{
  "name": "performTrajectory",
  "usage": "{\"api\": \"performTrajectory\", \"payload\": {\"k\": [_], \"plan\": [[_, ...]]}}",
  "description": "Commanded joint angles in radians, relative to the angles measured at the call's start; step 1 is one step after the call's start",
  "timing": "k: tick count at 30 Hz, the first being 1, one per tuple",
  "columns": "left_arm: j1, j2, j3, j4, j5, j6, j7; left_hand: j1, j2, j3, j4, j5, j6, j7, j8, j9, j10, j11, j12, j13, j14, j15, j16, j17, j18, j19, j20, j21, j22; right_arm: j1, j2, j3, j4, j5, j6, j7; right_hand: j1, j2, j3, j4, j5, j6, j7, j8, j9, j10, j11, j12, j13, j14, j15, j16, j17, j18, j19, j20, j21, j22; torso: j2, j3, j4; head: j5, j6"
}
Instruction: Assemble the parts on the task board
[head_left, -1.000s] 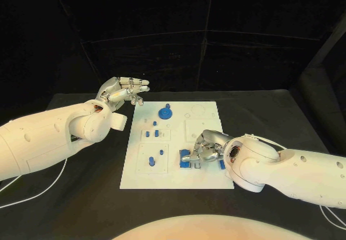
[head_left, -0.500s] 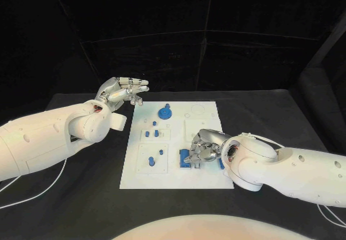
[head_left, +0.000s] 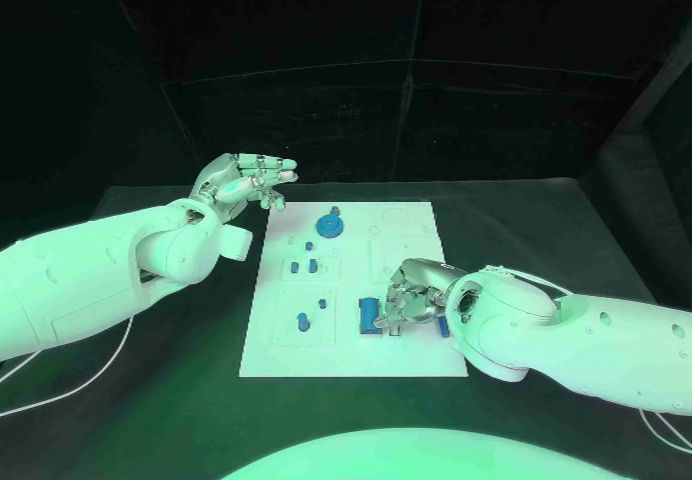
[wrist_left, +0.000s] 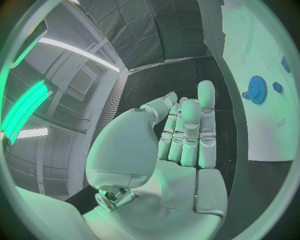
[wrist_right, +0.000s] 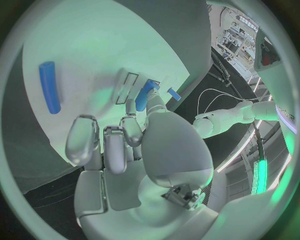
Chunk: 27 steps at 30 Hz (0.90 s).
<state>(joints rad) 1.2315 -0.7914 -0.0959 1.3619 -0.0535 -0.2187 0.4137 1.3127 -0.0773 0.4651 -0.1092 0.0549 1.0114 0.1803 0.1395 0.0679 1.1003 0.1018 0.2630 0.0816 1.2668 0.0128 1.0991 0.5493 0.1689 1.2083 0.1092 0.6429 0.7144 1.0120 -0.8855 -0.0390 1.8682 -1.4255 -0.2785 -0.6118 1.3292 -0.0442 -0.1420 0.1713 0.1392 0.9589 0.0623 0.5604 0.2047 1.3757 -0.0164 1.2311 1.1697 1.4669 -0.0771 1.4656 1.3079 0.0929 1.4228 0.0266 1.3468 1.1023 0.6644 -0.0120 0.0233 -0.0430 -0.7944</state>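
Starting at the left, your left hand (head_left: 245, 181) is hovering above bare black table (head_left: 173, 330) just off the task board's (head_left: 418, 222) far left corner, fingers straight, close together and grasping nothing; the left wrist view shows the same released fingers (wrist_left: 187, 135) with the board's edge beside them. You are getting open tabletop all along the board's left edge. On the task board, a blue gear (head_left: 330, 226) is sitting at the far end, small blue parts (head_left: 303, 267) are lying in the middle-left recesses, and one more blue piece (head_left: 303, 321) is resting nearer you on the left. Moving right, your right hand (head_left: 411, 297) is reaching over the board's near right portion, fingers curled onto a blue block (head_left: 371, 313); whether it is actually grasping it you cannot tell. The right wrist view shows a fingertip meeting a blue part (wrist_right: 144, 95) at a rectangular slot, with a loose blue bar (wrist_right: 49, 86) lying apart on the white surface
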Motion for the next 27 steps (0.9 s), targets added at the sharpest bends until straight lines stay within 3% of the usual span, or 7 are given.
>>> {"api": "performTrajectory", "payload": {"k": [1, 5, 9, 12, 19, 24, 27], "plan": [[0.001, -0.001, 0.0, 0.001, 0.003, 0.01, 0.003, -0.003, 0.009, -0.006, 0.002, -0.003, -0.006, 0.0, 0.002, -0.001, -0.005, 0.001, 0.004, 0.0, -0.006, 0.002, -0.006, -0.001, 0.014, -0.006, 0.004, -0.003, -0.001, 0.001, -0.013, 0.0, 0.008, -0.004, -0.043, 0.033, -0.009, -0.009, -0.013, 0.002, -0.003, -0.008, 0.004, -0.008, -0.004, 0.006, 0.004, -0.004, 0.003, 0.062, -0.003, 0.0, 0.045, -0.009, 0.002, 0.0, 0.004, 0.001, -0.001, 0.0007, -0.0003, -0.002, 0.001], [0.001, -0.003, 0.0, 0.002, 0.003, 0.009, 0.003, -0.003, 0.009, -0.006, 0.002, -0.003, -0.006, 0.0, 0.002, -0.001, -0.005, 0.001, 0.004, 0.0, -0.006, 0.002, -0.006, -0.001, 0.014, -0.006, 0.004, -0.003, -0.001, 0.001, -0.064, 0.0, 0.029, 0.036, -0.149, 0.104, -0.009, 0.005, -0.021, 0.003, 0.028, -0.034, 0.014, -0.031, -0.016, 0.01, 0.012, 0.0, 0.009, 0.064, 0.003, 0.003, 0.051, -0.01, 0.002, 0.005, 0.006, 0.005, -0.001, 0.0006, -0.0013, -0.005, 0.004], [0.001, -0.004, 0.0, 0.003, 0.003, 0.008, 0.003, -0.003, 0.009, -0.006, 0.002, -0.003, -0.006, 0.0, 0.002, -0.001, -0.005, 0.001, 0.004, 0.0, -0.006, 0.002, -0.006, -0.001, 0.014, -0.006, 0.004, -0.003, -0.001, 0.002, -0.131, 0.0, 0.05, 0.066, -0.166, 0.129, -0.009, 0.014, -0.027, 0.003, 0.065, -0.037, 0.018, -0.042, -0.021, 0.011, 0.015, 0.0, 0.012, 0.065, 0.006, 0.004, 0.054, -0.01, 0.003, 0.009, 0.008, 0.008, -0.002, 0.0, -0.0017, -0.018, 0.006], [0.001, -0.004, 0.0, 0.002, 0.003, 0.007, 0.003, -0.003, 0.009, -0.006, 0.002, -0.003, -0.006, 0.0, 0.002, -0.001, -0.005, 0.001, 0.004, 0.0, -0.006, 0.002, -0.006, -0.001, 0.014, -0.006, 0.004, -0.003, -0.001, 0.002, -0.184, 0.0, 0.061, 0.074, -0.139, 0.124, -0.013, 0.019, -0.032, 0.006, 0.079, -0.037, 0.019, -0.048, -0.024, 0.009, 0.017, -0.004, 0.01, 0.064, 0.007, 0.003, 0.053, -0.01, 0.003, 0.01, 0.008, 0.008, -0.003, -0.0009, -0.0025, -0.031, 0.01], [0.001, -0.003, 0.0, 0.004, 0.003, 0.006, 0.003, -0.002, 0.01, -0.006, 0.001, -0.003, -0.006, 0.0, 0.002, -0.001, -0.006, 0.001, 0.005, -0.001, -0.007, 0.002, -0.006, -0.002, 0.014, -0.006, 0.004, -0.004, -0.001, 0.002, -0.254, 0.0, 0.062, 0.016, -0.082, 0.094, -0.025, 0.03, -0.049, 0.019, 0.129, -0.023, 0.019, -0.062, -0.032, 0.008, 0.017, -0.011, 0.007, 0.064, 0.009, 0.002, 0.053, -0.011, 0.003, 0.013, 0.011, 0.015, -0.004, 0.0001, -0.0161, -0.045, 0.019], [0.001, -0.002, 0.0, 0.004, 0.003, 0.006, 0.002, -0.002, 0.01, -0.006, 0.001, -0.003, -0.006, 0.0, 0.002, -0.001, -0.006, 0.001, 0.005, -0.001, -0.007, 0.002, -0.006, -0.002, 0.014, -0.006, 0.004, -0.004, -0.001, 0.001, -0.258, 0.0, 0.052, -0.021, -0.01, 0.057, -0.045, 0.036, -0.064, 0.039, 0.124, -0.01, 0.016, -0.067, -0.034, 0.012, 0.015, -0.008, 0.013, 0.065, 0.008, 0.005, 0.059, -0.011, 0.003, 0.013, 0.011, 0.016, -0.005, 0.003, -0.0201, -0.043, 0.02], [0.001, -0.002, 0.0, 0.004, 0.003, 0.007, 0.002, -0.002, 0.01, -0.006, 0.001, -0.003, -0.006, 0.0, 0.002, -0.001, -0.006, 0.001, 0.005, -0.001, -0.007, 0.002, -0.006, -0.002, 0.014, -0.006, 0.004, -0.004, -0.001, 0.001, -0.251, -0.001, 0.042, -0.039, 0.043, 0.038, -0.071, 0.041, -0.083, 0.067, 0.083, -0.005, 0.014, -0.074, -0.037, 0.026, 0.015, 0.013, 0.038, 0.07, 0.007, 0.017, 0.082, -0.012, 0.005, 0.012, 0.015, 0.023, -0.004, 0.001, -0.017, -0.045, 0.019]]}}
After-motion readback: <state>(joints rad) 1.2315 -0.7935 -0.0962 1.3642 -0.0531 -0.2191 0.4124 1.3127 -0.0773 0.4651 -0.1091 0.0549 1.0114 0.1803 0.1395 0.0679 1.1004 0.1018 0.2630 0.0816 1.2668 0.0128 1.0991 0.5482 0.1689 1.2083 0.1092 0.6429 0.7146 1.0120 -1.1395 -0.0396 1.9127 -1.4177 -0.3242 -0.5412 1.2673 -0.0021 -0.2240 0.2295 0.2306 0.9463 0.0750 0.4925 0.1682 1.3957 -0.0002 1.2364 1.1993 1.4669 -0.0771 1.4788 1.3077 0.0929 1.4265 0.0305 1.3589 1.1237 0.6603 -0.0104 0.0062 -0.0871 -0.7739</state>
